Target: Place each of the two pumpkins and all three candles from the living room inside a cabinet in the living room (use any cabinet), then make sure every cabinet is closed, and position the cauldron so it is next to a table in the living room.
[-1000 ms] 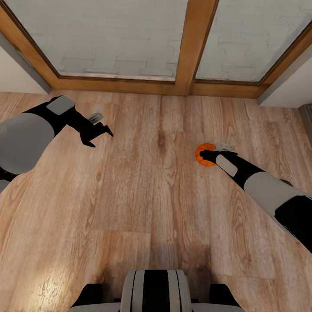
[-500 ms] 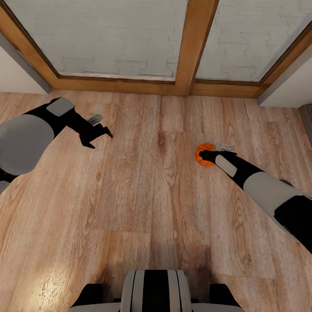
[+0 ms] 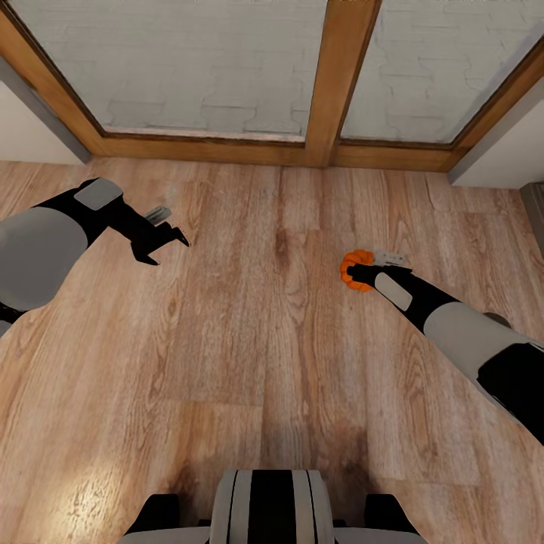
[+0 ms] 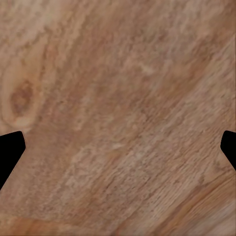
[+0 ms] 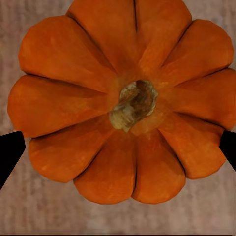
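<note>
An orange ribbed pumpkin (image 3: 349, 266) rests on the wooden floor, right of centre in the head view. The right gripper (image 3: 358, 273) hangs directly over it, open. In the right wrist view the pumpkin (image 5: 128, 105) sits between the two black fingertips (image 5: 10, 150) with its stem facing the camera, and I cannot tell whether they touch it. At the left, the left gripper (image 3: 169, 251) is open above bare floorboards (image 4: 118, 98), with nothing between its fingers (image 4: 9, 147).
A large window with a thick wooden frame (image 3: 332, 91) runs along the far side of the floor. White wall sections flank it at both corners. A grey object (image 3: 535, 211) shows at the right edge. The robot's base (image 3: 272, 506) is at the bottom.
The left arm has shifted slightly down and back toward the robot, gripper still open. The right arm and pumpkin have hardly moved.
</note>
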Tool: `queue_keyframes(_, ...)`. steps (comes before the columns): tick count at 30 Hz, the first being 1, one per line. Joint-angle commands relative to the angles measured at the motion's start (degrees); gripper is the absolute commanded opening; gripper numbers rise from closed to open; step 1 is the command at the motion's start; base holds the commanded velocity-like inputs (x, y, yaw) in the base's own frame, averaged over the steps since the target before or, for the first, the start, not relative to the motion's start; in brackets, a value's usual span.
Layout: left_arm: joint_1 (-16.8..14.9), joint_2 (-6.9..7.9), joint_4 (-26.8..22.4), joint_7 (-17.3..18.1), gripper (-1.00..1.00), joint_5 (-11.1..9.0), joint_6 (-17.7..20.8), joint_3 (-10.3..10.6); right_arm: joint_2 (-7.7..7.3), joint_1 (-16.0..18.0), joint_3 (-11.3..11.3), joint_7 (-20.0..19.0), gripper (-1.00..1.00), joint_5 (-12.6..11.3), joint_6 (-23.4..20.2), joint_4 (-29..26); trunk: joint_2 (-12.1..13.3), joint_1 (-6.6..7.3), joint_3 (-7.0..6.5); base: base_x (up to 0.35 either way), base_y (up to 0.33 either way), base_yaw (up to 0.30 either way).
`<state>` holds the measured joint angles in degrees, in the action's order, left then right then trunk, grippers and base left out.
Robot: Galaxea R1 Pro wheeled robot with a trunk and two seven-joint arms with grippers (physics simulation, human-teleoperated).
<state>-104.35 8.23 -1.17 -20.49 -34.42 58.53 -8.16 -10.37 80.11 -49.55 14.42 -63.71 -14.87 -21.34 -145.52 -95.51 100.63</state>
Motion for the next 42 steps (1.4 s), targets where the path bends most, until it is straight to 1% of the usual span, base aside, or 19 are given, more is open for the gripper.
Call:
queue_keyframes(1, 0.0, 0.21, -0.1, -0.6, 1.0, -0.3, 0.2, -0.6, -0.09, 0.0, -0.5, 0.5, -1.0, -1.1, -0.2, 0.0, 0.0, -0.57, 0.04, 0.0, 0.0, 0.0)
queue_keyframes(3, 0.1, 0.6, -0.1, -0.5, 1.0, -0.3, 0.1, -0.6, -0.09, -0.1, -0.5, 0.5, -1.0, -1.1, -0.2, 0.3, 0.0, -0.57, 0.04, 0.0, 0.0, 0.0)
queue_keyframes(12, 0.2, 1.31, -0.1, -0.5, 1.0, -0.3, 0.1, -0.5, -0.12, -0.8, -0.5, 0.4, -1.0, -1.2, 0.1, 2.1, 0.0, -0.57, 0.04, 0.0, 0.0, 0.0)
queue_keyframes(24, 0.2, 1.44, -0.1, -0.4, 1.0, -0.3, 0.0, -0.5, -0.28, -0.8, -0.5, 0.3, -1.0, -1.0, 0.1, 2.3, 0.0, -0.57, 0.04, 0.0, 0.0, 0.0)
queue_keyframes(36, 1.0, 1.44, -0.1, -0.4, 1.0, -0.3, -0.1, -0.5, -0.26, -0.8, -0.5, 0.3, -1.0, -1.0, 0.1, 2.3, 0.0, -0.57, 0.04, 0.0, 0.0, 0.0)
queue_keyframes(41, 1.7, 1.25, -0.1, -0.7, 1.0, -0.2, -0.3, -0.5, -0.12, -0.8, -0.6, 0.4, -1.0, -1.1, -0.1, 2.4, 0.1, -0.44, -1.06, 0.0, 0.0, 0.0)
queue_keyframes(42, 2.3, 1.17, -0.1, -0.7, 1.0, 0.2, -0.7, -0.5, 0.33, -0.8, -0.6, 0.4, -1.0, -1.1, -0.2, 2.4, 0.1, -0.41, -1.29, 0.0, 0.0, 0.0)
